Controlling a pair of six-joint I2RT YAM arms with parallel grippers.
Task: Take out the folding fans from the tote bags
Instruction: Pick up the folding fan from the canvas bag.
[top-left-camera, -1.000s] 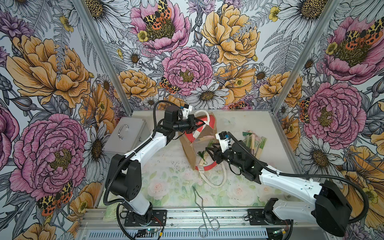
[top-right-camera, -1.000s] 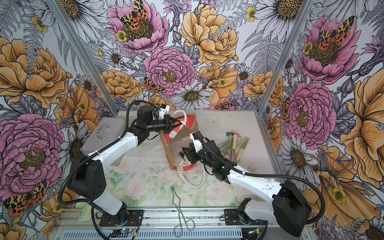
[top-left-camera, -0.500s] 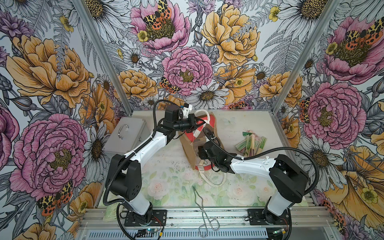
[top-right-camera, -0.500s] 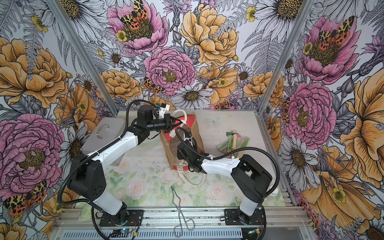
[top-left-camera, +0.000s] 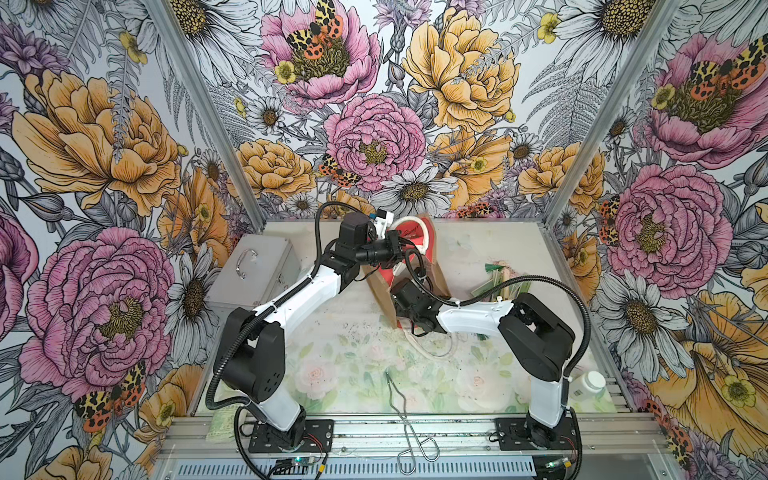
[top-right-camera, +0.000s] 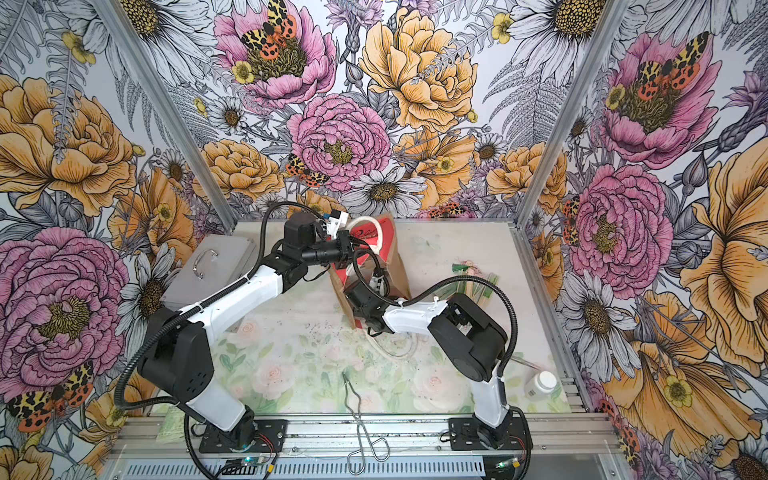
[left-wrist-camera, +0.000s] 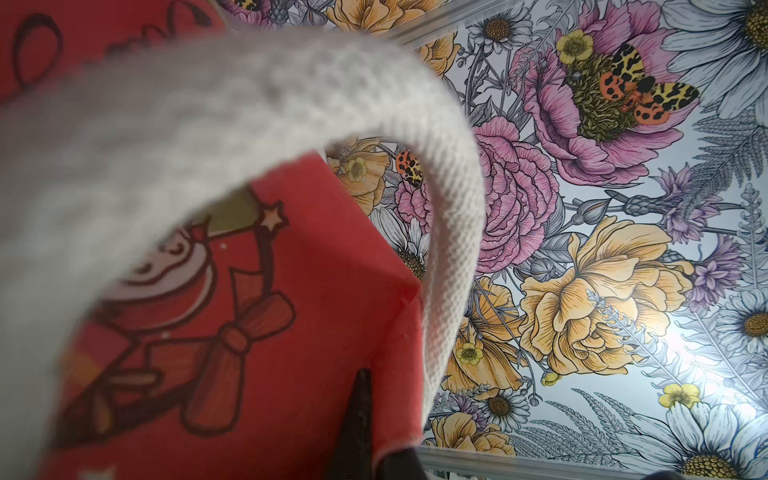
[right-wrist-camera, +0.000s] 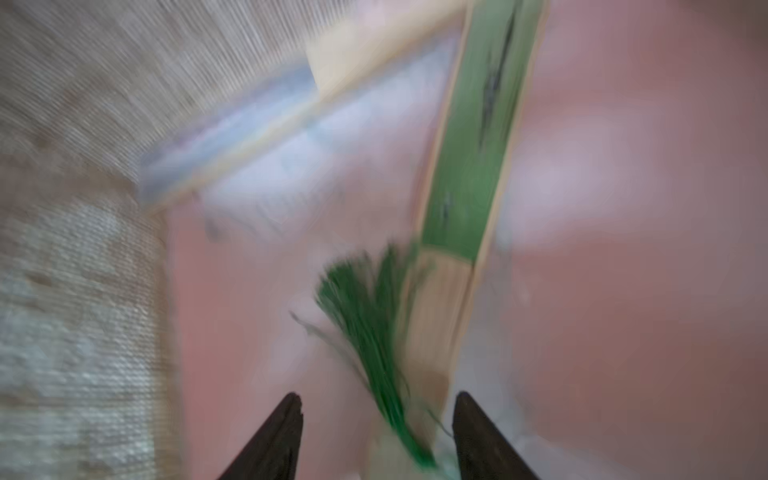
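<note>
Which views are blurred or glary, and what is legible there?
Right wrist view: motion-smeared, yet a green fan shows ahead of the open right gripper. Left wrist view: rope handle out of focus, glare on the wallpaper. Both top views: sharp.

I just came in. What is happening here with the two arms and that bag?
The left gripper is shut on the top of the tote bag, by its white handle, holding it up. The right gripper is inside the bag, open, its jaws either side of the tassel end of a green folding fan, not yet closed. A pile of other fans lies on the table beside the bag.
</note>
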